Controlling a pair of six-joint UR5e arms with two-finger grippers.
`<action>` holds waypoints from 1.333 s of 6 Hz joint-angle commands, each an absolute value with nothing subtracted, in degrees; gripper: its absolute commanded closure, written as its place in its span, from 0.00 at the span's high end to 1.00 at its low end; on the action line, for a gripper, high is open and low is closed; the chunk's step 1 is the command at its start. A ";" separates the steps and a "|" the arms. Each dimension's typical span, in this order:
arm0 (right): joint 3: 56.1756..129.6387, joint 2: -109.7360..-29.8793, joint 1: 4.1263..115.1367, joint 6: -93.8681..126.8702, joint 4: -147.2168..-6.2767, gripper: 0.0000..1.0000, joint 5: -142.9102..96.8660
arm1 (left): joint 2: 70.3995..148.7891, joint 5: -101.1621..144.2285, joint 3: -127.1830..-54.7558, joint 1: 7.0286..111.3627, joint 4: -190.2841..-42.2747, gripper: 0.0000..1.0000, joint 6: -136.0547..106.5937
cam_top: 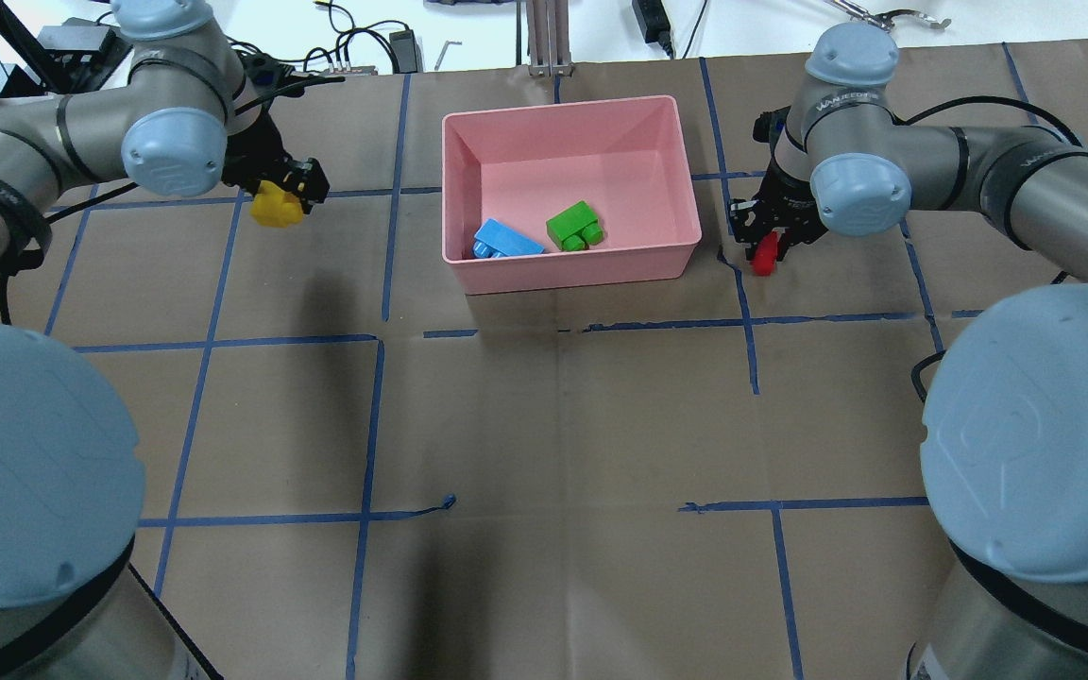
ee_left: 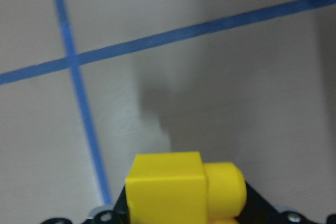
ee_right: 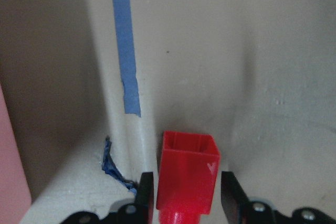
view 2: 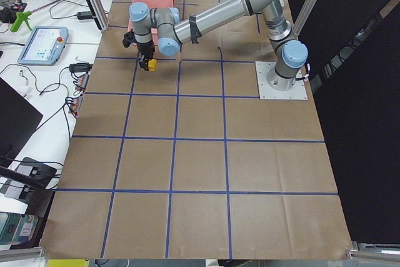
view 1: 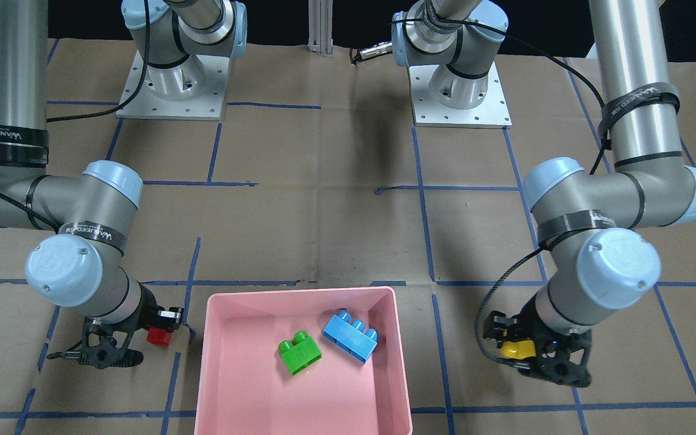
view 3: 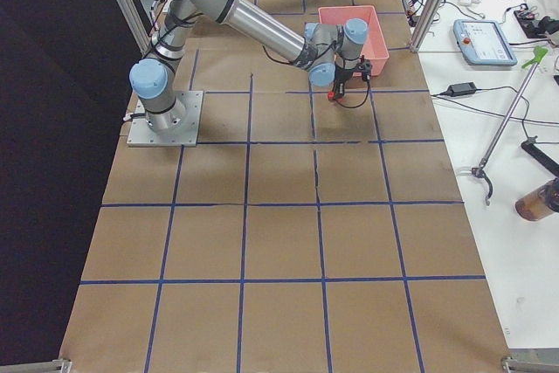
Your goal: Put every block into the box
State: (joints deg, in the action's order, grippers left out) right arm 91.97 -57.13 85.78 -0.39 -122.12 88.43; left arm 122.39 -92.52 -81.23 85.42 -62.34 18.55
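The green block [view 1: 299,354] and the blue block [view 1: 351,336] lay close together inside the pink box [view 1: 245,393]. The yellow block [cam_top: 275,209] was clamped in the left gripper [cam_top: 285,195], well off to one side of the box. The red block [cam_top: 765,255] was between the closing fingers of the right gripper [cam_top: 768,247], just beside the opposite wall. Judged from this, carrying was in hand on the left only. The left arm next had to cross the rim and let go; the right one still had to grip its block. The yellow block was well clear of the worktop [view 1: 324,211], the red one down at or near it.
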 commanded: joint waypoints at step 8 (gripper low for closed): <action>75.33 -64.76 84.46 -6.59 -95.22 0.26 89.91 | 126.59 -89.12 -73.21 105.65 -65.26 1.00 -22.00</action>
